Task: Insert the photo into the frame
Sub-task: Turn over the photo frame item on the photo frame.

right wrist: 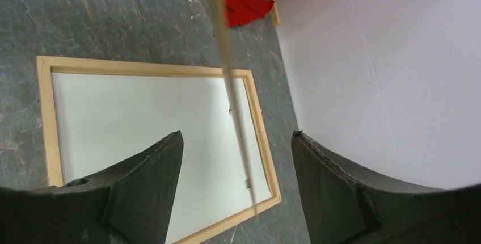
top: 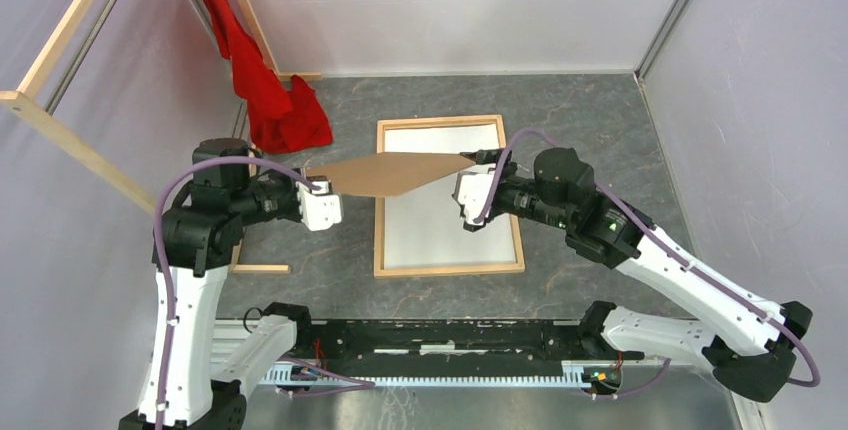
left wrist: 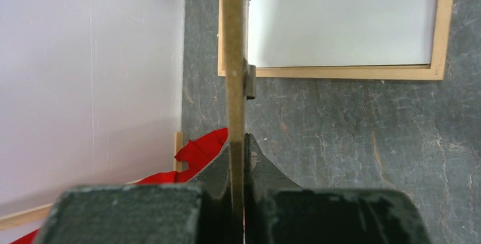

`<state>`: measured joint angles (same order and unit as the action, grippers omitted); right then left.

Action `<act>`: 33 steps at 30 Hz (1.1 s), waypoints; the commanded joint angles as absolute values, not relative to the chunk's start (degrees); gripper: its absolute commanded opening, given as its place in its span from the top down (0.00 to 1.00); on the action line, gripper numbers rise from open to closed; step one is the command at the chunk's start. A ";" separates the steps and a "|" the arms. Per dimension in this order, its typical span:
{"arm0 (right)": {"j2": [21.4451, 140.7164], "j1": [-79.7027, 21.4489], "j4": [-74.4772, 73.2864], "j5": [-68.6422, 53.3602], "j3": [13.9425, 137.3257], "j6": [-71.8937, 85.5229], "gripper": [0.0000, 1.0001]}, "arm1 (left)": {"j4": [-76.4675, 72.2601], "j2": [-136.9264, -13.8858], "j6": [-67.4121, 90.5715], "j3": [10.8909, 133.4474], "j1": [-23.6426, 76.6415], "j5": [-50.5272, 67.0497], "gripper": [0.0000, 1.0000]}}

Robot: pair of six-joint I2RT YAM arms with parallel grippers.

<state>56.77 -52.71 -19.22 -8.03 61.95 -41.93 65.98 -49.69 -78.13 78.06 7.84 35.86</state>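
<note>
Top external: left gripper (top: 319,188) clamps panel (top: 385,172) over frame (top: 450,269); right gripper (top: 474,182) spread.

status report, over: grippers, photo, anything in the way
Left gripper shut on brown panel, raised over frame. Right gripper open, brown panel's edge between its fingers. Photo white side up inside frame.
</note>
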 commanded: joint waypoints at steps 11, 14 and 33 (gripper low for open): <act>64.00 -50.18 -22.24 -26.05 69.18 -42.66 0.37 | 65.28 -48.82 -83.36 82.75 7.82 39.44 0.98; 64.08 -50.14 -18.80 -24.89 67.85 -40.99 0.39 | 65.30 -49.01 -83.39 83.08 7.87 39.66 0.98; 65.47 -49.12 0.97 -16.85 69.32 -26.76 1.00 | 40.39 -44.18 -68.36 76.54 7.83 39.34 0.00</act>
<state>68.01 -50.13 -14.26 -20.21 66.59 -33.67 56.51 -46.59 -77.32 78.94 7.70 37.63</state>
